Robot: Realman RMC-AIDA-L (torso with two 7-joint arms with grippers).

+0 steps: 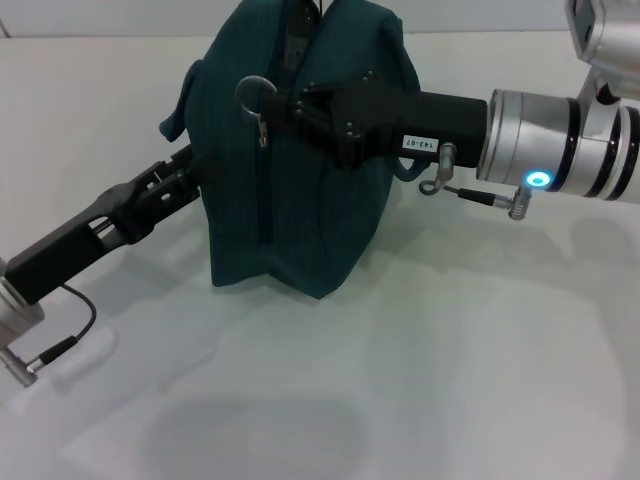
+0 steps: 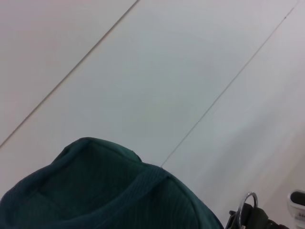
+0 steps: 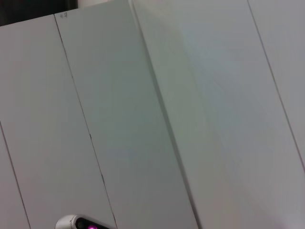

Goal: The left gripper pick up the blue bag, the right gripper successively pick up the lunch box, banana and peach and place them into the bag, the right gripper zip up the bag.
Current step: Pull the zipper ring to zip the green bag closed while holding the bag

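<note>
The blue bag (image 1: 290,190) stands upright on the white table (image 1: 450,380), with no lunch box, banana or peach showing. The left gripper (image 1: 195,165) grips its side fabric, while the right gripper (image 1: 290,105) sits at the ring zipper pull (image 1: 255,95) (whether it pinches the ring, I cannot tell). A slanted pull could tip the bag or jam the zipper. The gripper's white label (image 1: 422,143) reads roughly "T43-07".

Right wrist view. Pale grey-white panels (image 3: 157,114) fill the field, separated by thin dark seams running diagonally. A dark strip (image 3: 33,8) occupies one corner. At the opposite edge sits a small rounded white device (image 3: 83,222) with a magenta light (image 3: 94,227).
</note>
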